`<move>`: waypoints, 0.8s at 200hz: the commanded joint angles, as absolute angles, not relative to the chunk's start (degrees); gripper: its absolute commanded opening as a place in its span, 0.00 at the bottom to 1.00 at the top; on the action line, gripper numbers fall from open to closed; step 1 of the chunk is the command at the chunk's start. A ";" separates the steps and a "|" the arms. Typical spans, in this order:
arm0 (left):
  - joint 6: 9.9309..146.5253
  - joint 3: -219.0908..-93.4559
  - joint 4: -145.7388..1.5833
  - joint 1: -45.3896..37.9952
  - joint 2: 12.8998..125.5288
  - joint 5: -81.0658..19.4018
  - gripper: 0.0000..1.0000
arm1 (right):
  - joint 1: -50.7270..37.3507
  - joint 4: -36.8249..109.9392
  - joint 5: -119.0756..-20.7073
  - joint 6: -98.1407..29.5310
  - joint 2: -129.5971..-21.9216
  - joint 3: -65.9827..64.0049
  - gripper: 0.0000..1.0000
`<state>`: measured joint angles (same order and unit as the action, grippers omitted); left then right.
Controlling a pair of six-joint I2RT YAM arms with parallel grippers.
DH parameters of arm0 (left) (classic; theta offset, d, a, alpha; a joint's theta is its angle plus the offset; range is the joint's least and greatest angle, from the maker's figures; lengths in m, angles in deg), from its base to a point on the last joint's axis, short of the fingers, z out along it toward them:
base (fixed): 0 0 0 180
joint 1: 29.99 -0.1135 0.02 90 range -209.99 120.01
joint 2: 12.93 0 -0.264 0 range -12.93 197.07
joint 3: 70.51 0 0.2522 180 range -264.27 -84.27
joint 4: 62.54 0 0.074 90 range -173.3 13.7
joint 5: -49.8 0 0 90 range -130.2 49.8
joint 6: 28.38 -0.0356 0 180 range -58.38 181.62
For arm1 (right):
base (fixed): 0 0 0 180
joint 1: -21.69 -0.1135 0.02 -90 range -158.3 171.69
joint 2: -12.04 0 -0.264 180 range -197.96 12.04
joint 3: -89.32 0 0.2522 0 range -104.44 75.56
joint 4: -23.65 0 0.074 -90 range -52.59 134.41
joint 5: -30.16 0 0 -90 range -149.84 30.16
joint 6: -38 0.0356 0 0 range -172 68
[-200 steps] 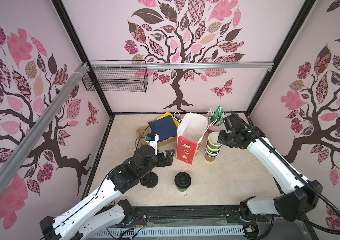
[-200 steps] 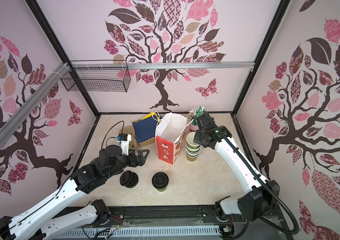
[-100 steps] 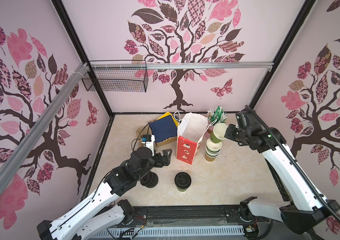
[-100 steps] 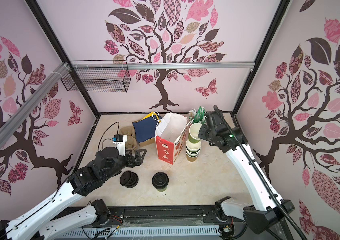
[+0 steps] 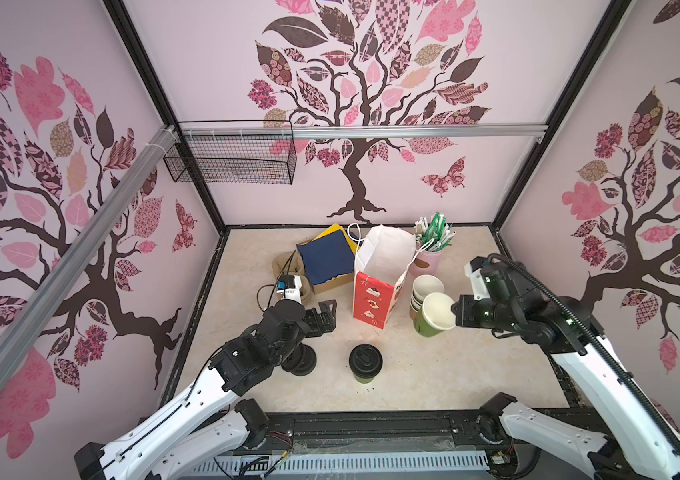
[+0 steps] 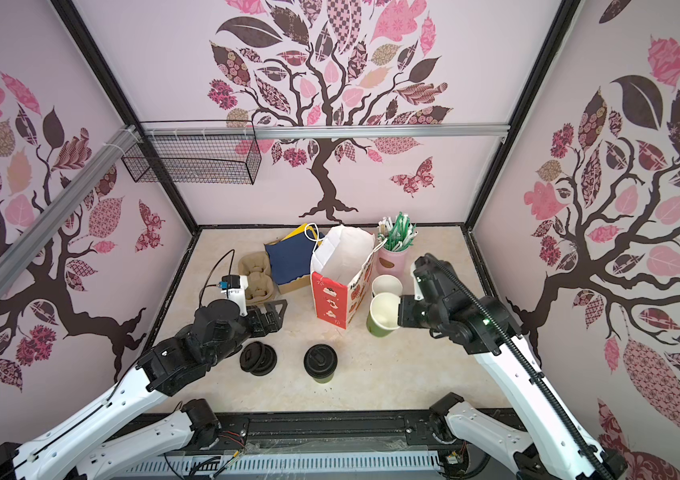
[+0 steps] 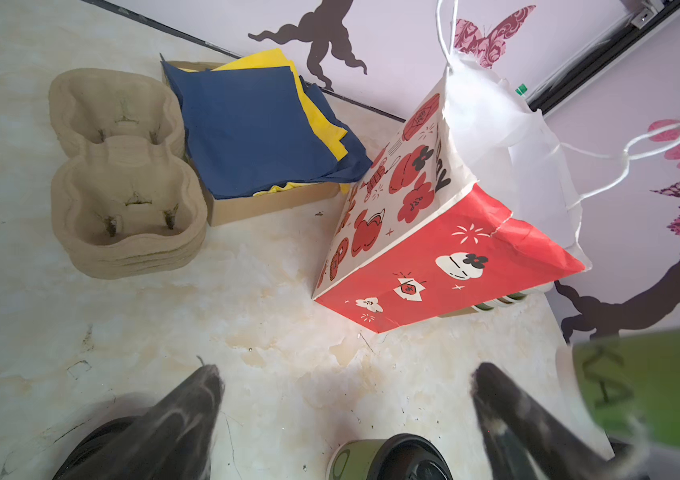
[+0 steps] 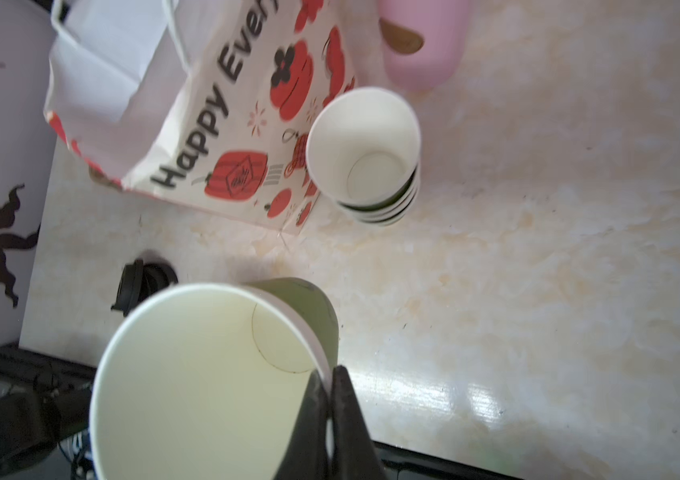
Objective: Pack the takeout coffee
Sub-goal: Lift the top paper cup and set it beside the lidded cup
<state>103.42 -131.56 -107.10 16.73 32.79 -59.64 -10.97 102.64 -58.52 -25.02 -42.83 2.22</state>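
While R gripper (image 8: 332, 374) is pinched shut on the rim of a lidless cup (image 5: 434, 319), held tilted off the table w/ white inside showing, packing itself looks not yet begun. Only one capped cup (image 5: 365, 366) in view: upright on the tabletop (image 5: 434, 374), front-centre, black sip lid on, apart from the paper bag (image 5: 373, 297). Bag stands open-mouthed behind it; can't see its bottom, so contents unknown. Judgement: one coffee ready. A second is prob. being made up from the held cup, which needs setting down + a lid from the loose lid stack (image 5: 299, 360). Then both go into the bag, poss. via the pulp carriers (image 7: 122, 166). L gripper (image 7: 346, 374) has fingers spread wide, empty, hovering near lid stack, pointing toward bag. Room: bare tabletop right of capped cup and in front of held cup, a good set-down spot. Tight spots: held cup is just beside the nested cup stack (image 5: 427, 286) and near bag's side, w/ straw pot (image 5: 425, 261) close behind. Napkin box (image 5: 326, 257) sits right beside bag's other side. Bag is thin paper, mouth slumped; prob. tips if nudged at rim.
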 commanded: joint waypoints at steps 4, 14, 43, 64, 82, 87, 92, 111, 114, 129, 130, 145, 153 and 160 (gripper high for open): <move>107.39 -128.43 -107.52 16.24 30.96 -62.20 0.97 | -18.51 101.59 -57.45 -24.23 -41.25 8.23 0.01; 108.86 -127.69 -107.58 16.11 30.39 -62.49 0.97 | -19.81 99.44 -55.64 -22.70 -40.00 11.15 0.00; 112.39 -126.05 -108.11 15.68 28.78 -63.64 0.97 | -20.16 90.24 -55.58 -20.94 -36.20 20.82 0.00; 114.37 -125.45 -108.97 15.45 28.14 -64.84 0.97 | -22.69 86.02 -54.08 -21.07 -36.11 25.47 0.00; 116.32 -124.96 -109.61 15.40 27.77 -65.70 0.97 | -27.36 82.88 -50.06 -20.89 -36.68 28.24 0.00; 116.85 -124.69 -109.69 15.37 27.59 -65.71 0.97 | -28.36 82.07 -49.38 -20.76 -36.98 29.17 0.00; 117.42 -124.46 -109.88 15.36 27.50 -65.70 0.97 | -28.99 81.19 -49.06 -20.65 -37.18 30.06 0.00; 118.86 -123.88 -110.68 15.37 26.73 -65.52 0.97 | -29.65 78.27 -48.31 -20.61 -37.93 32.28 0.00; 118.90 -123.83 -110.80 15.39 26.55 -65.54 0.97 | -29.69 77.96 -48.04 -20.62 -37.95 32.49 0.00; 119.44 -123.83 -112.03 15.37 25.95 -65.92 0.97 | -29.73 76.19 -47.08 -20.73 -38.30 33.88 0.00; 119.49 -123.78 -112.18 15.36 25.85 -65.94 0.97 | -29.77 76.05 -47.04 -20.72 -38.31 33.98 0.00; 120.27 -123.58 -113.09 15.36 25.20 -66.65 0.97 | -29.74 74.74 -46.39 -20.57 -38.94 35.12 0.00; 120.64 -123.41 -113.12 15.39 24.79 -66.88 0.97 | -29.68 74.76 -45.33 -20.25 -39.42 35.27 0.00; 120.93 -123.29 -113.16 15.39 24.53 -67.00 0.97 | -29.75 74.52 -44.54 -20.11 -39.76 35.39 0.00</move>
<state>118.99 -125.16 -111.56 15.64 25.77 -65.48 -29.51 77.57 -48.48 -20.93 -38.72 35.34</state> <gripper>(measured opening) 0.974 0.061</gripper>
